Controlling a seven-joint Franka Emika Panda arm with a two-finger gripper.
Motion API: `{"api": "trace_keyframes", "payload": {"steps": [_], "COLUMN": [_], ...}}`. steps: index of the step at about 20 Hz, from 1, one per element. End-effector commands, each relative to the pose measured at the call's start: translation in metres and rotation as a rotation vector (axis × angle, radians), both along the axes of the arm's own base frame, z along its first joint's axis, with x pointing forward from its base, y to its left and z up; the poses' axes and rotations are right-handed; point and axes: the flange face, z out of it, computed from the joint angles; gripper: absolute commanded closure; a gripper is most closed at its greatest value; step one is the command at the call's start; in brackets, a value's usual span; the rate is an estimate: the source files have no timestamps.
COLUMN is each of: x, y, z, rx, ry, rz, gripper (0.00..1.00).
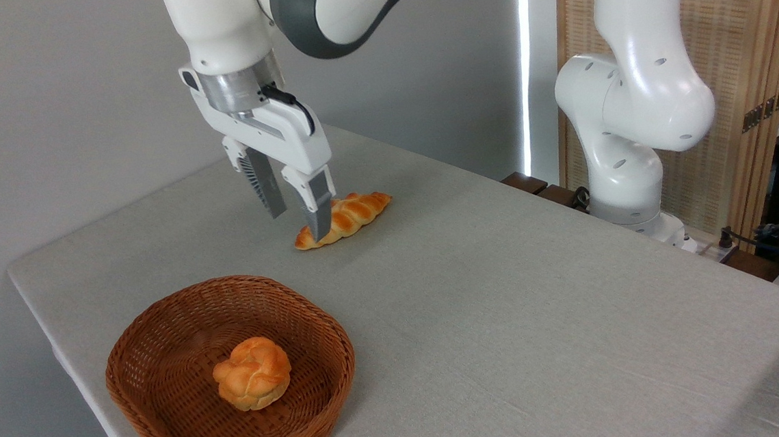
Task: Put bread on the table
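A braided bread [349, 216] lies on the grey table [504, 293] beneath an open, empty gripper [298, 222], well apart from a wicker basket [165, 344] holding a round bun [252, 373].

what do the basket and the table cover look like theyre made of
The basket looks like woven wicker or rattan, reddish brown with a slight sheen: interlaced strands and a braided rim show clearly. It could be a plastic imitation; the picture leaves that open. The table is covered in what looks like matte light grey cloth: a fine weave texture and soft folds at the rounded corners suggest fabric.
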Motion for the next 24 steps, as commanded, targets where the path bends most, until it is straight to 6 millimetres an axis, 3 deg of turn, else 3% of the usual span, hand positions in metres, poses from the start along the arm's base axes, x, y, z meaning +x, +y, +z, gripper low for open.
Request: {"api": "trace_keyframes", "payload": {"steps": [1,10,15,24], "x": [0.010,0.024,0.033,0.036], "y": [0.003,0.022,0.047,0.083], "z": [0.017,0.028,0.050,0.056], "rx": [0.030,0.077,0.071,0.072], "ry": [-0.102,-0.214,-0.251,-0.261], "rz": [-0.010,0.004,0.049,0.088], "gripper": [0.00,0.00,0.00,0.00]}}
